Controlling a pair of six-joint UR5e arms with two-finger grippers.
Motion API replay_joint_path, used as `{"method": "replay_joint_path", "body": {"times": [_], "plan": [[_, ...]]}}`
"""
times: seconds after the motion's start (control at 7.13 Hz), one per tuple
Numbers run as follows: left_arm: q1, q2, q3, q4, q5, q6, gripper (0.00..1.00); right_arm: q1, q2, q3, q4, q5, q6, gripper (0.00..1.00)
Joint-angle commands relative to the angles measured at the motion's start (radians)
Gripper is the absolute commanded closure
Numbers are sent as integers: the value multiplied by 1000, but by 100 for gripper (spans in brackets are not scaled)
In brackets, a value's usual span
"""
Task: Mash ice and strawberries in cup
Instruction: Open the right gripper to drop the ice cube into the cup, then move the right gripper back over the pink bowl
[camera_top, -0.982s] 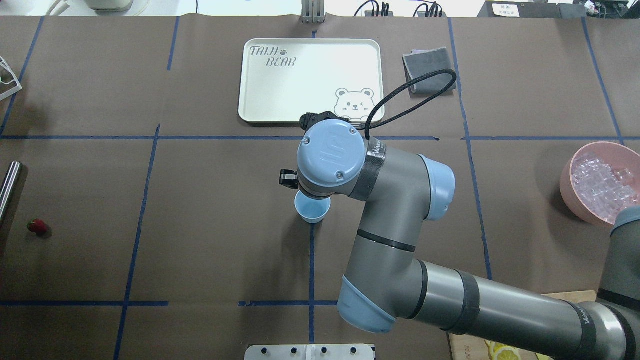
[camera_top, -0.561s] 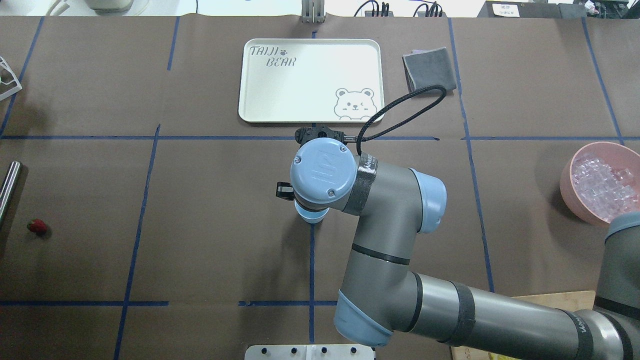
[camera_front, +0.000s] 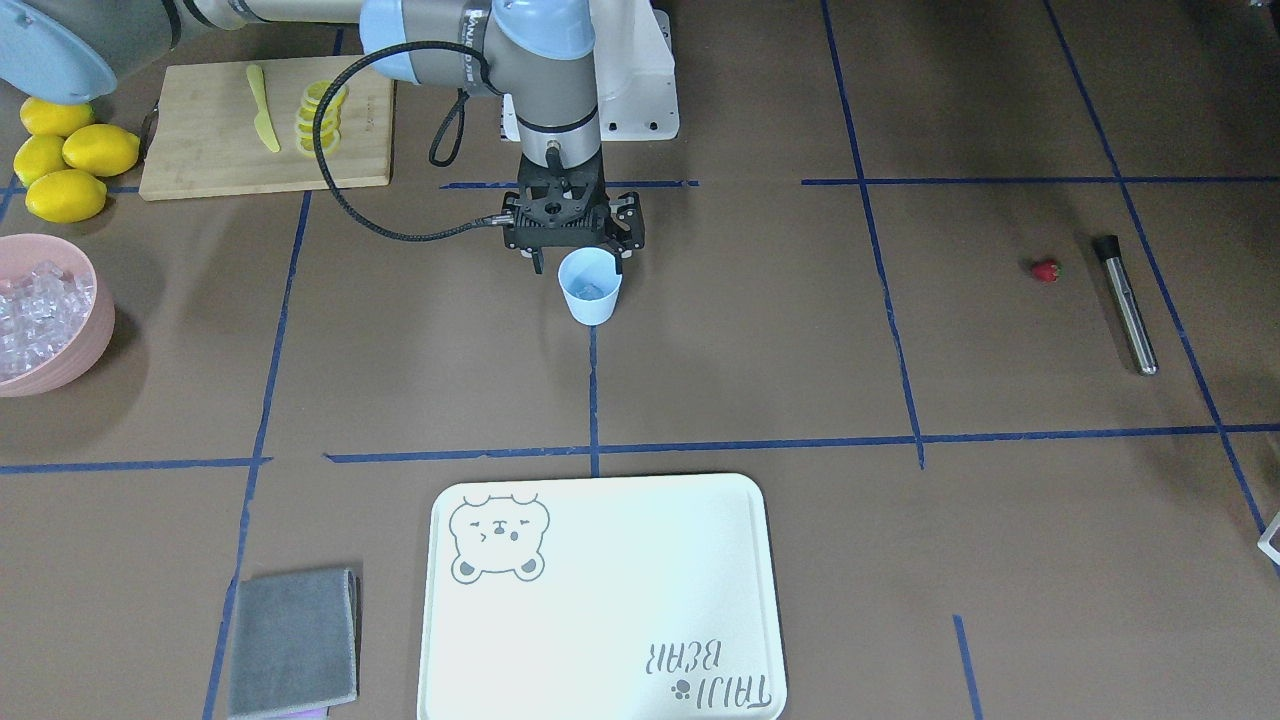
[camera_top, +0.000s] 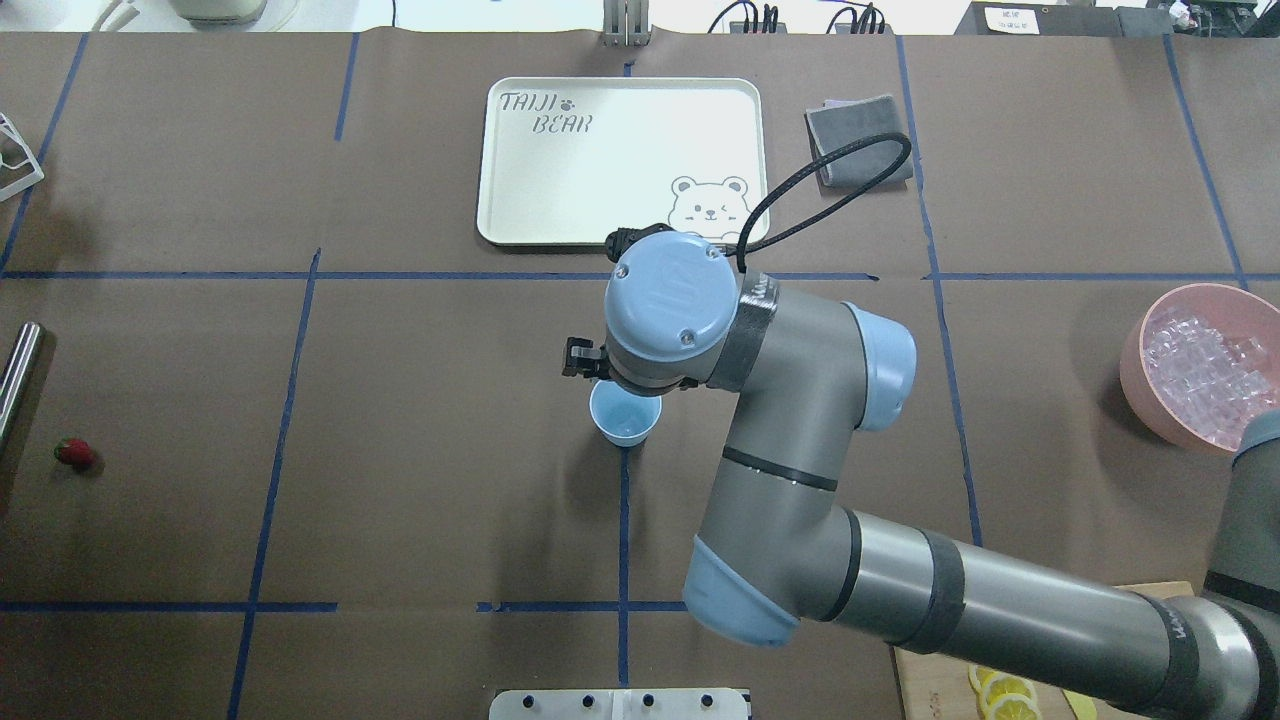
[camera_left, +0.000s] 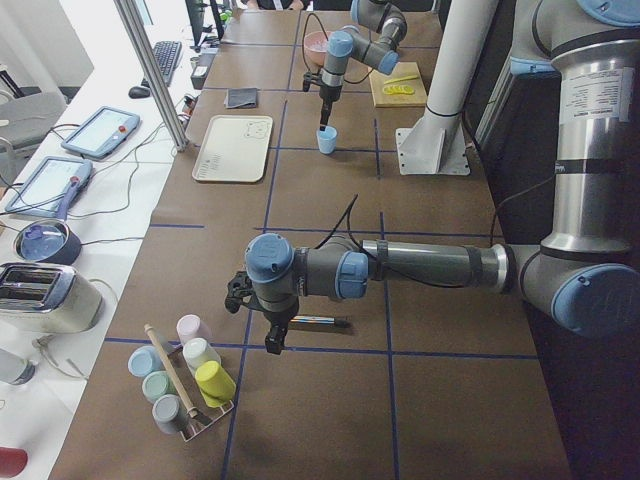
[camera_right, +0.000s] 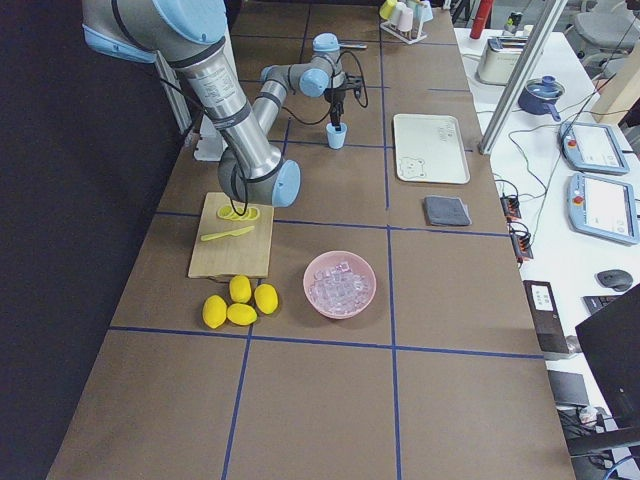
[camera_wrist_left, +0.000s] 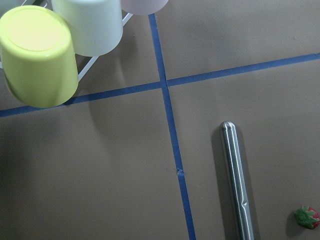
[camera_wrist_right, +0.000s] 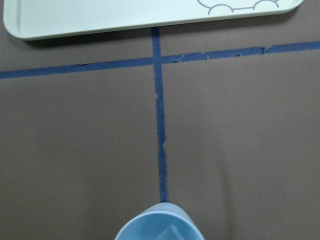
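The right gripper (camera_front: 578, 267) is hovering spread wide just above the cup (camera_front: 591, 298), ice (camera_wrist_right: 170, 233) sitting inside it, the left gripper (camera_left: 269, 340) hanging well apart from it, empty, can't tell if it's open or closed.

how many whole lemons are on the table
4 lemons, clustered beside the cutting board and pink bowl: one nearest the robot, two in the middle, one nearest the bowl. Slices not counted.

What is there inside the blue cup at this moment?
One clear ice cube lies at the bottom of the cup. The strawberry is not in it. The cup's own wall covers part of its floor, so more ice may be hidden.
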Motion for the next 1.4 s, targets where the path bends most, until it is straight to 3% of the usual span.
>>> {"method": "replay_joint_path", "body": {"times": [0.0, 0.14, 0.42, 0.56, 0.98, 1.26], "plan": [[0, 0, 7, 0, 0, 0, 0, 137, -79, 7, -4, 98, -181, 0], [0, 0, 8, -2, 0, 0, 0, 212, -152, 34, 4, 144, -331, 0], [0, 0, 8, 0, 0, 0, 0, 403, -417, 204, 10, 317, -657, 0], [0, 0, 7, 0, 0, 0, 0, 476, -529, 253, 17, 351, -800, 0], [0, 0, 5, 0, 0, 0, 0, 609, -847, 246, 340, 464, -996, 0], [0, 0, 2, 0, 0, 0, 0, 647, -924, 229, 369, 483, -1111, 0]]}}
